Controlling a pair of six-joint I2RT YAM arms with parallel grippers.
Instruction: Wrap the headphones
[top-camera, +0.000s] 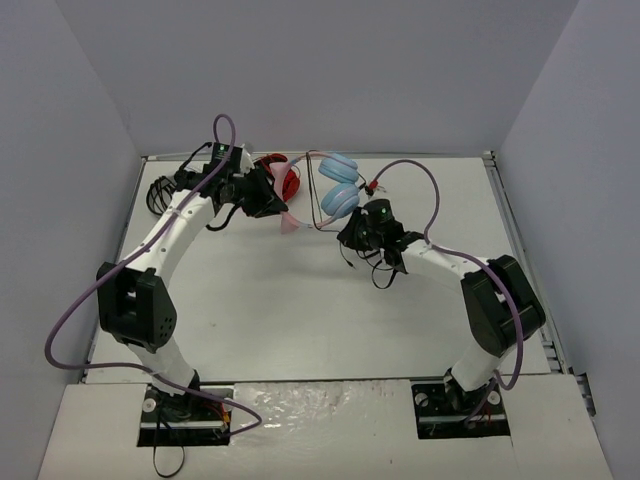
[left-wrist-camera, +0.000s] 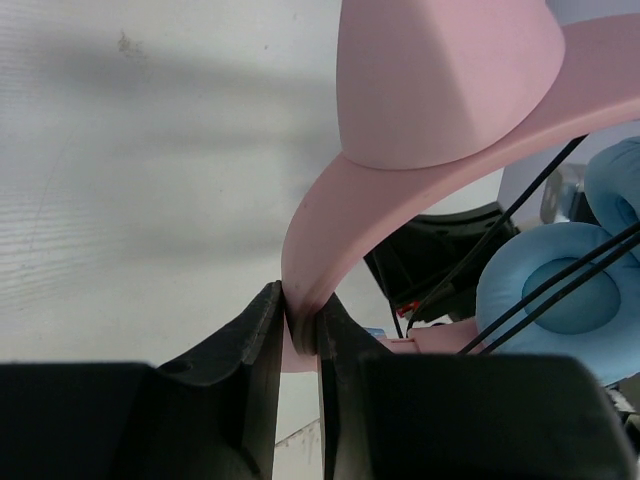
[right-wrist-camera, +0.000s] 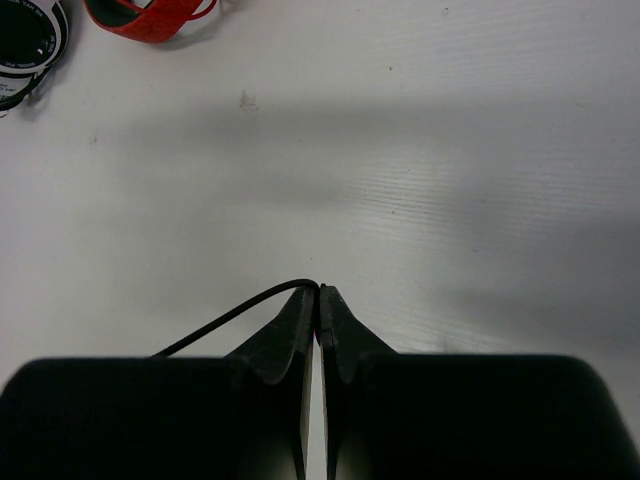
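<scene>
The left gripper (left-wrist-camera: 300, 325) holds the pink-banded, light blue cupped headphones (top-camera: 340, 200) by the band at the far middle of the white table (top-camera: 300, 300), and the right gripper (right-wrist-camera: 317, 300) pinches their thin black cable (right-wrist-camera: 240, 312), which may slip from the tips if it pulls hard.

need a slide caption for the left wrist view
Left fingers pinch the pink headband, with a blue ear cup and black cable at right.

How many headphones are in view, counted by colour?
Pink-and-blue headphones: 1
Red headphones: 1
Black-and-white headphones: 1
Total: 3
</scene>
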